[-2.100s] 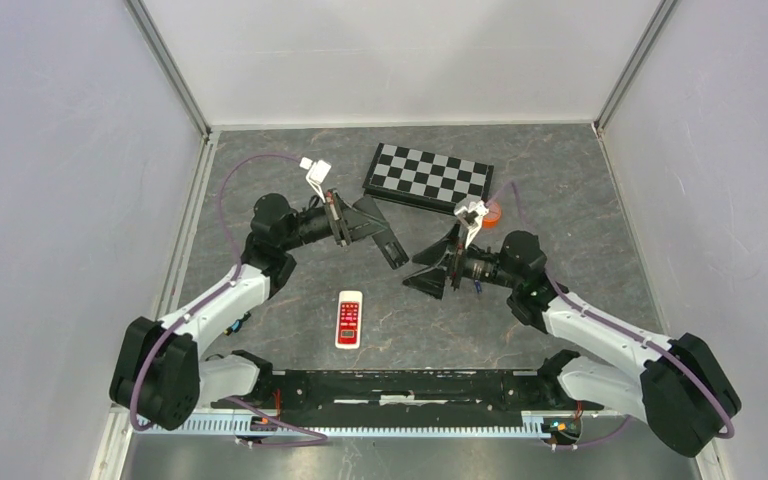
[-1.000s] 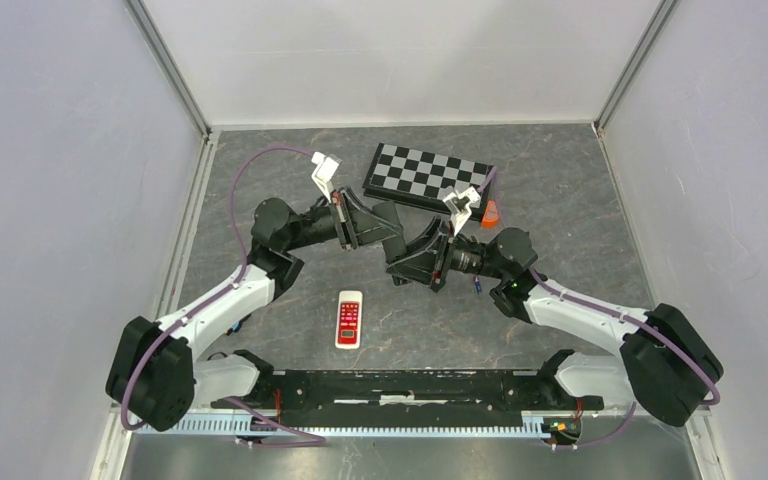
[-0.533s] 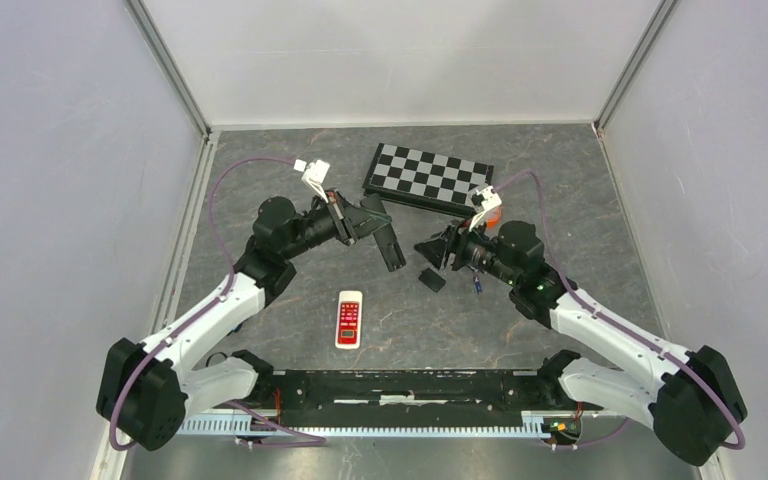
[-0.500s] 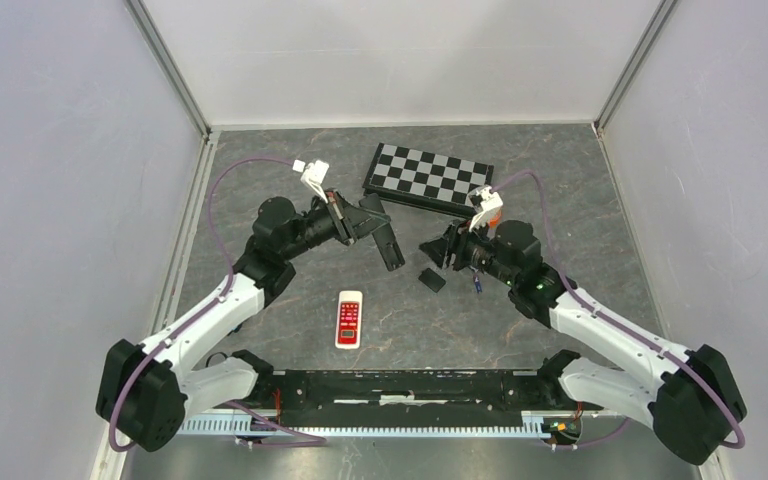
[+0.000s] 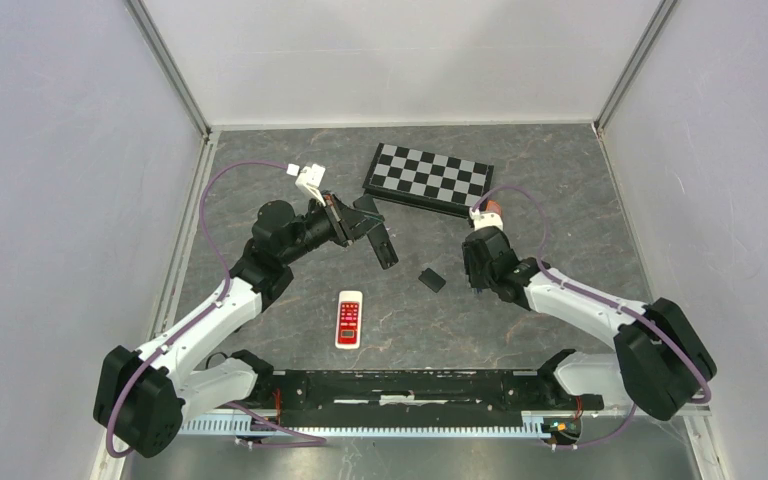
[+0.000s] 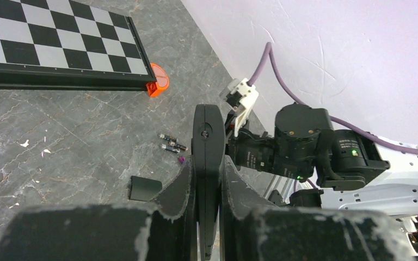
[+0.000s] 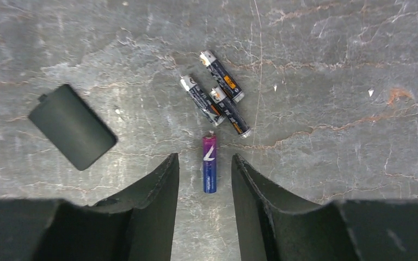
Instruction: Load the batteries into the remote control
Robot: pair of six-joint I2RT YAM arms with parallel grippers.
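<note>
Right wrist: four slim batteries [image 7: 229, 111], one purple-blue.

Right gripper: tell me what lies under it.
A purple battery lies on the table between the open fingers of the right gripper, untouched. Three dark batteries lie just beyond. The fingers hide whatever is beneath them.

White arms [image 5: 210, 310] — black joints, purple cables [image 6: 268, 54]
</note>
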